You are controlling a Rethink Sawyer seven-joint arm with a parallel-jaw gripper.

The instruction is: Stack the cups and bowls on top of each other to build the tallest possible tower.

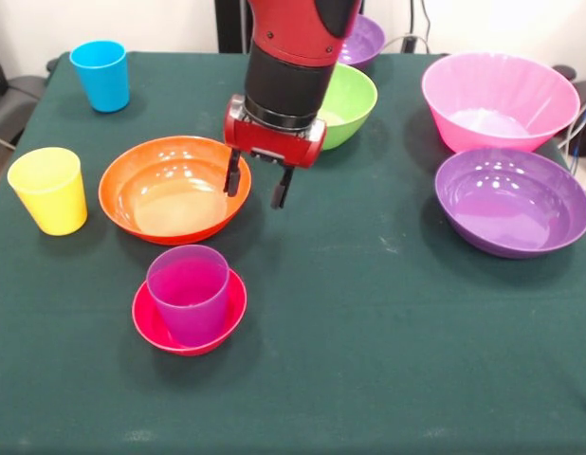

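So far the tower (189,308) was only a purple cup (188,291) upright in the small red bowl (151,327) near the counter's (388,360) front. The tool (257,185) hung empty over the wide orange bowl's (170,190) rim, fingers apart. The yellow cup (48,190), blue cup (100,75), green bowl (355,100), pink bowl (500,100) and purple bowl (511,201) stood loose; nothing blocked the tower.

Red-and-black arm down from above, claw (257,187) pointing downward, fingers apart, empty
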